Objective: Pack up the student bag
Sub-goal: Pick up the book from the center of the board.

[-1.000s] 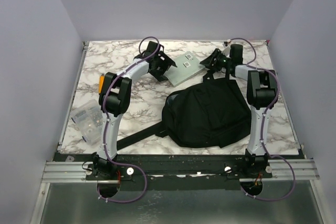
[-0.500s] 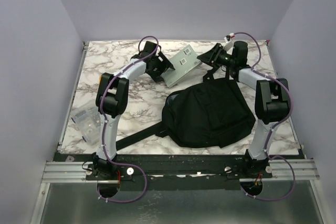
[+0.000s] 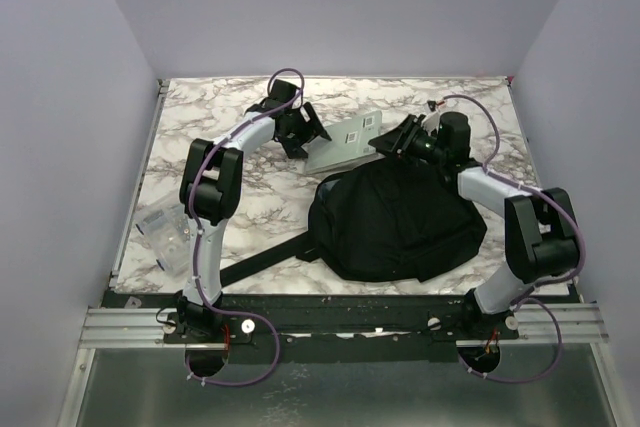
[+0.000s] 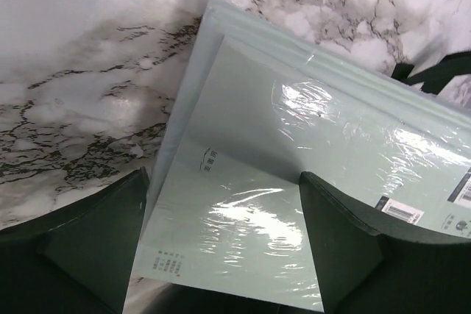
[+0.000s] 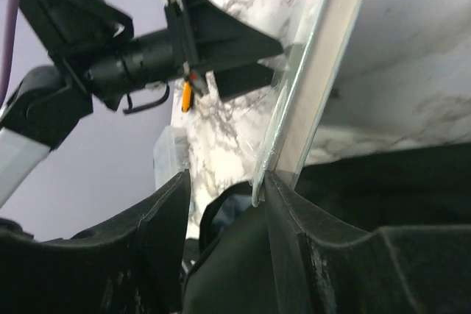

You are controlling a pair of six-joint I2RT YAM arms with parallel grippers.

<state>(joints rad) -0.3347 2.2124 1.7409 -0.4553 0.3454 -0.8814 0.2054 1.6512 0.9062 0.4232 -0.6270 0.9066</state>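
The student bag [image 3: 400, 222] lies on the marble table [image 3: 200, 117], at its near right. Just behind it, a wrapped green book [image 4: 309, 145] carries a barcode label [image 4: 401, 211]; its small print is unreadable. The left gripper [image 4: 224, 178] stands with jaws apart over one corner. The right gripper [image 5: 224, 182] meets the book's thin edge; whether it is clamped, I cannot tell.

Top external: high behind the bases [image 3: 205, 319], whole tabletop [image 3: 200, 117]. Both wrist views: close-up on the shrink-wrapped book [image 3: 345, 142], opposite ends.

Bright, even overhead light; glare streaks the wrapped book [image 4: 294, 145], and the student bag [image 3: 395, 222] shows featureless black.
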